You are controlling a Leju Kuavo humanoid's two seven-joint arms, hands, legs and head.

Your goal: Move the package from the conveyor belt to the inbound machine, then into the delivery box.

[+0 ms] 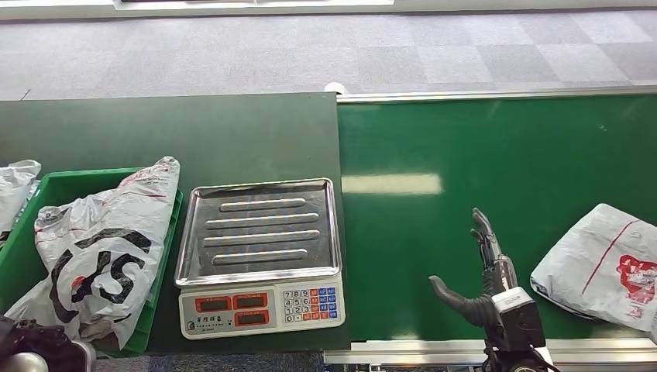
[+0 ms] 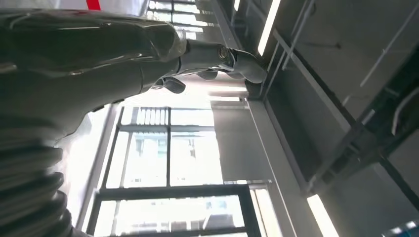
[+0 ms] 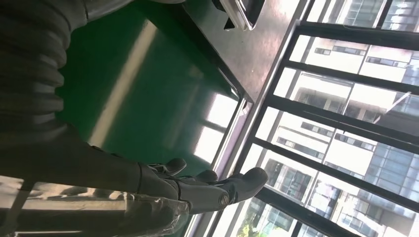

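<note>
Step in hand: first leg of the task, approach to the package; I judge the pick-up not yet begun.
Right hand: my right hand [image 1: 482,271] hovers over the conveyor belt [image 1: 434,155], fingers apart and pointing away from me, thumb out to the side, holding nothing.
Left hand: my left hand [image 2: 148,54] points up toward ceiling and windows; its fingers are stretched out and I see nothing held in them.
Package: the grey package [image 1: 600,267] with red print lies flat on the belt, to the outer side of my right hand, near it but apart.
Inbound machine: the scale [image 1: 259,256] with its ribbed steel tray sits on the dark tabletop [image 1: 194,132], across from my right hand on the thumb side, tray bare.
Delivery box: the green bin [image 1: 23,256] beyond the scale already carries a printed bag [image 1: 101,248].
Next move calls for: swinging my right hand outward to the package, lowering onto it, closing on the slack wrapping.
</note>
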